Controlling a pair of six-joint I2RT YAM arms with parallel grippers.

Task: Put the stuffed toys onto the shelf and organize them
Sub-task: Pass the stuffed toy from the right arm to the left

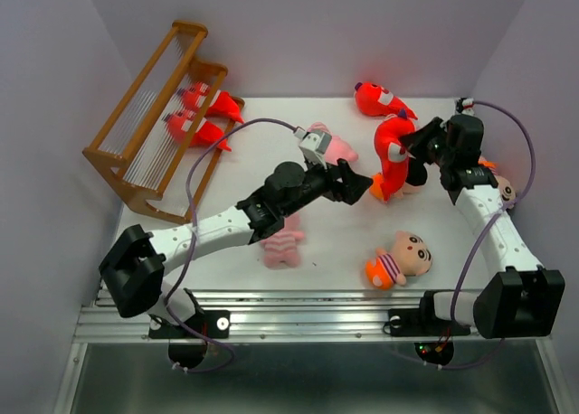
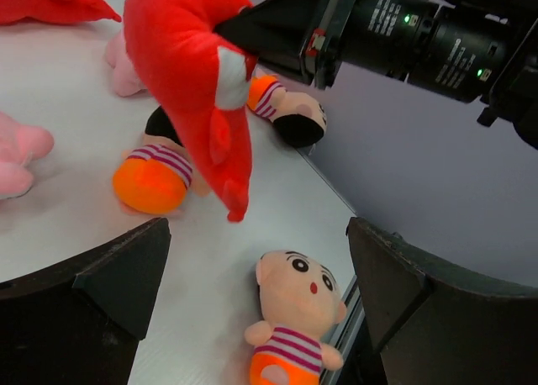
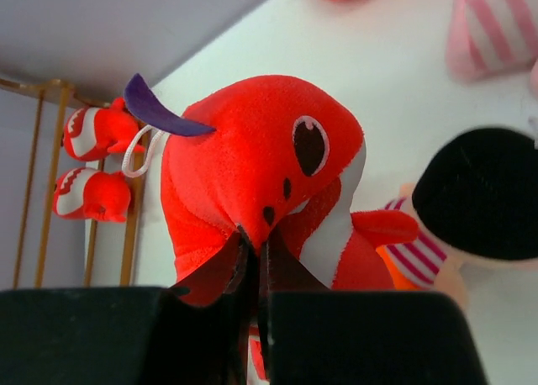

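We are holding red monster above tabletop, right hand clamped on it; left hand hovering alongside, spread wide. Next, we judge: handover, then shelf.

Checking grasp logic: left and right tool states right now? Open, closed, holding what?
Left tool: open, holding nothing.
Right tool: closed on a red monster toy.
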